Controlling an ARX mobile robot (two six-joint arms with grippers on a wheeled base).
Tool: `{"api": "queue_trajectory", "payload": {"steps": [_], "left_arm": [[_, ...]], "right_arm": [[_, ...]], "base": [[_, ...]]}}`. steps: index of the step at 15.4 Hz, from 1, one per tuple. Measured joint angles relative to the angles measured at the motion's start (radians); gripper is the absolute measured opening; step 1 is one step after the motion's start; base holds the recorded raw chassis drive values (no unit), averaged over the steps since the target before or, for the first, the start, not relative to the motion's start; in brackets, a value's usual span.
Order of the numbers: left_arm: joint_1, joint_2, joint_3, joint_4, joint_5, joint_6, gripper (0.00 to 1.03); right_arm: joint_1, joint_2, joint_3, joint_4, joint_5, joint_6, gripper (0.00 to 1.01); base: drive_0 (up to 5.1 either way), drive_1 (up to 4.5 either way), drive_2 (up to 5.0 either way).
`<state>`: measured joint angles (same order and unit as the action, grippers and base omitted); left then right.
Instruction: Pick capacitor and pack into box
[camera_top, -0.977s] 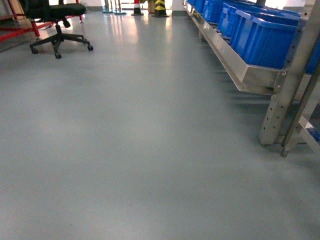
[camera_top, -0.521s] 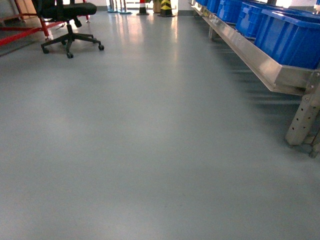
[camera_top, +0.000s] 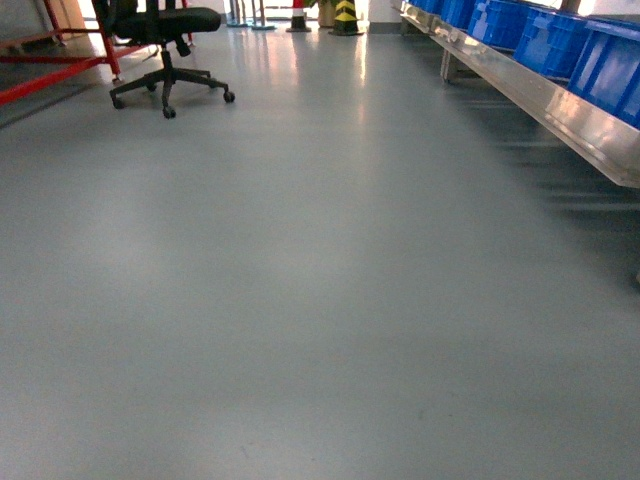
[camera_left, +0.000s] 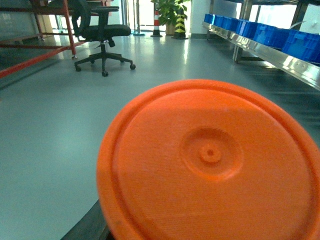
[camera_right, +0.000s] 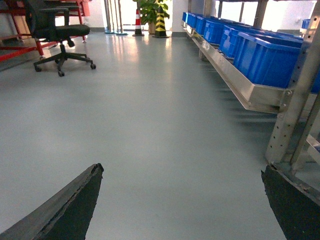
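Note:
An orange round capacitor (camera_left: 210, 160) with a small hub at its centre fills most of the left wrist view, held above the grey floor. My left gripper (camera_left: 205, 232) is shut on it. Only one dark finger (camera_left: 92, 227) shows, at the capacitor's lower left edge. In the right wrist view my right gripper (camera_right: 181, 170) is open, its two dark fingers (camera_right: 70, 205) wide apart over bare floor with nothing between them. Neither gripper shows in the head view. The box is out of view.
A metal rack (camera_top: 590, 125) carrying blue bins (camera_top: 545, 40) runs along the right, and its upright post (camera_right: 292, 105) stands near my right gripper. A black office chair (camera_top: 165, 40) and a red frame (camera_top: 60, 65) are at the far left. Striped cones (camera_top: 345, 15) stand at the far end.
The head view has swung left. The rack and its post slid to the right edge, and the chair shifted right and lower in the picture.

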<state>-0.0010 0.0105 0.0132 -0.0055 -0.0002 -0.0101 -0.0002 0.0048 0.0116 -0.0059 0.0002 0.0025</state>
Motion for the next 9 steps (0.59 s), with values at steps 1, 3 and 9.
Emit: {"api": "queue_trajectory", "payload": {"steps": [1,3,9], "left_arm": [[0.000,0.000,0.000,0.000,0.000,0.000,0.44],[0.000,0.000,0.000,-0.001,0.000,0.000,0.44],[0.000,0.000,0.000,-0.001,0.000,0.000,0.44]], "right_arm": [[0.000,0.000,0.000,0.000,0.000,0.000,0.98],[0.000,0.000,0.000,0.001,0.000,0.000,0.98],[0.000,0.000,0.000,0.000,0.000,0.000,0.98]], "base": [[-4.9,2.56,2.6],[-4.9,2.56,2.6],[-5.0,2.45,2.4]]}}
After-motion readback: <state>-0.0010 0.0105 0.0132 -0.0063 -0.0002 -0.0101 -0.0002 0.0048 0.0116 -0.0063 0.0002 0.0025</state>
